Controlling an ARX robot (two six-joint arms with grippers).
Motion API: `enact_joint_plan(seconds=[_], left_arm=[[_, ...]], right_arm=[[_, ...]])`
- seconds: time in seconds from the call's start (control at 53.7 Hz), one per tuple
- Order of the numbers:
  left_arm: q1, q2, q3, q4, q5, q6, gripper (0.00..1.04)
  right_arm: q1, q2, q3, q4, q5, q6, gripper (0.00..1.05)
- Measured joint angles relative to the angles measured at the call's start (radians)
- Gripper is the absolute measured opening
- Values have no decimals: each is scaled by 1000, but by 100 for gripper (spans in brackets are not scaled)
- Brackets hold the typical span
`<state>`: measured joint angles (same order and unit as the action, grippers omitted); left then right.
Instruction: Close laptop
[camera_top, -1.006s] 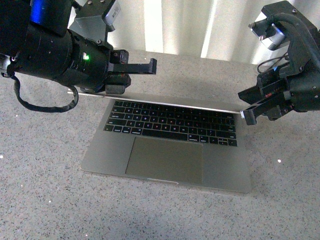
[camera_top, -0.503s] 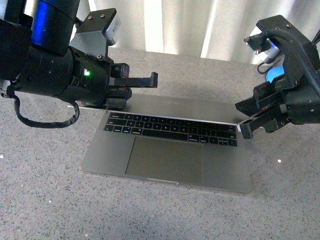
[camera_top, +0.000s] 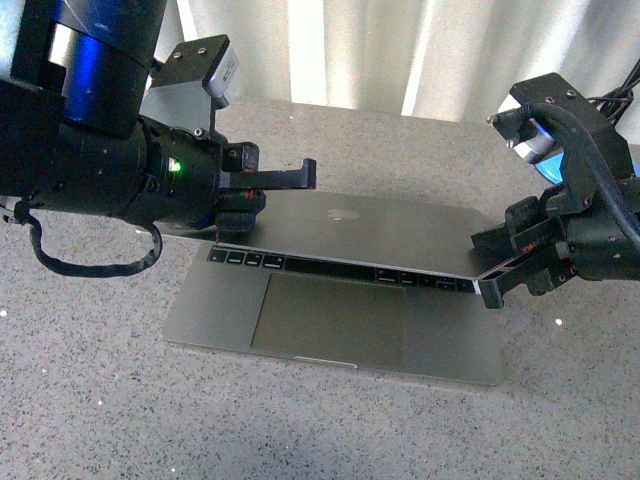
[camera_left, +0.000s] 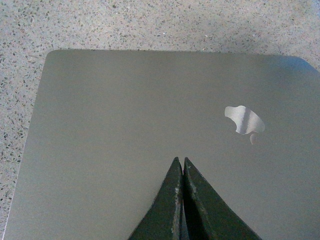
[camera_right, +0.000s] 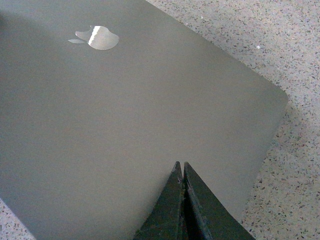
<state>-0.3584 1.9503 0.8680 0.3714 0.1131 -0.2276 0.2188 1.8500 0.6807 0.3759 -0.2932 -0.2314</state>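
Where laptop sits: centre of grey speckled counter (camera_top: 300, 430), front edge twd robot.
Room: pale curtain (camera_top: 340, 50) w/ bright vertical strips behind counter.
Laptop (camera_top: 335, 290): slim, grey-silver; lid tilted low over base, not flat yet; screen hidden.
Keys (camera_top: 340, 266): black, only a thin strip shows under lid edge.
Trackpad (camera_top: 328, 322): big, bare.
Lid: plain grey, pale apple logo (camera_top: 343, 212) near its middle.
L claw (camera_left: 180, 165): fingers pressed together, tips over lid's left part, nr logo.
R claw (camera_right: 180, 167): fingers together, tips over lid by its right corner.
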Motion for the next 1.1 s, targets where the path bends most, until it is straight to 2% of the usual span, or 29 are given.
enact_joint_plan(seconds=[1.099], left_arm=[[4, 76, -83, 139, 26, -113, 4]], right_arm=[[19, 74, -34, 63, 5, 11, 1]])
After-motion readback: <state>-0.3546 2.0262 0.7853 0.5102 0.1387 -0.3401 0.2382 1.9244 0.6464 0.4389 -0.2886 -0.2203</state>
